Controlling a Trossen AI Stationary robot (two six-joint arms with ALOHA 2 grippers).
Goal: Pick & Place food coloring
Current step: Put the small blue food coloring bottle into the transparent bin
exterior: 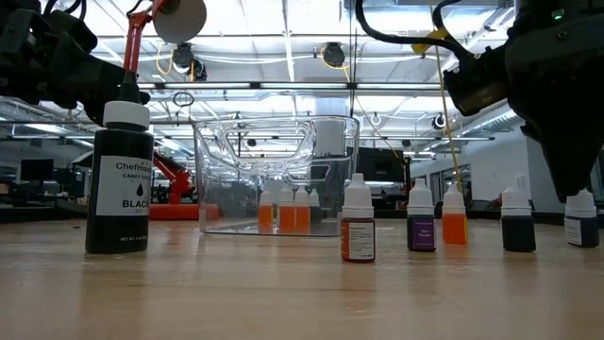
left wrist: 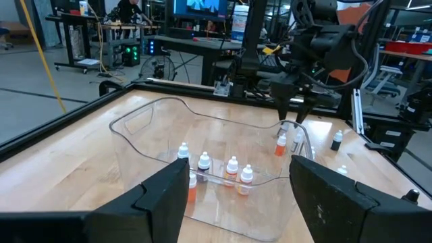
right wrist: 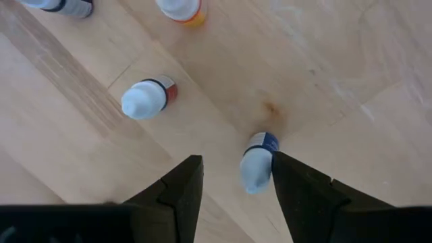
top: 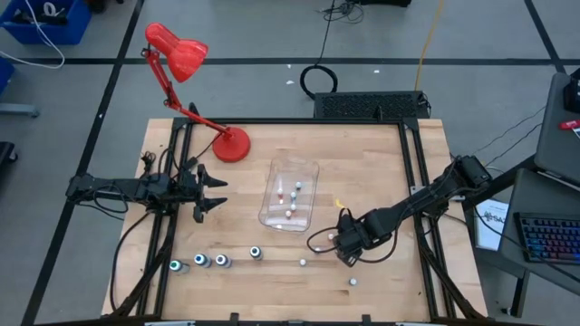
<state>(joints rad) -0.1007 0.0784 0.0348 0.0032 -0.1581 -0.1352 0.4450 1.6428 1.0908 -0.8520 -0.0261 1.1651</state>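
Several small white-capped food coloring bottles stand upright on the wooden table; larger dark ones (top: 200, 261) line the near left. My right gripper (right wrist: 236, 162) points straight down, open, over a blue-labelled bottle (right wrist: 256, 164) that stands between its fingers, close beside one. A red-labelled bottle (right wrist: 145, 99) stands nearby. Several more bottles (left wrist: 229, 169) stand inside the clear tub (top: 272, 177). My left gripper (left wrist: 236, 202) waits open at the table's left, level, facing the tub. My right gripper comes from above with a finger (right wrist: 290, 182) right beside the blue-labelled bottle's white cap (right wrist: 251, 177). Whether that finger touches the cap, I cannot tell. The bottle stands upright on the table.
A red desk lamp (top: 181, 54) stands on its base at the far left. A large black bottle (exterior: 120, 179) stands nearest the low camera. One small bottle (top: 353, 282) stands alone near the front edge, another (top: 303, 263) left of my right gripper.
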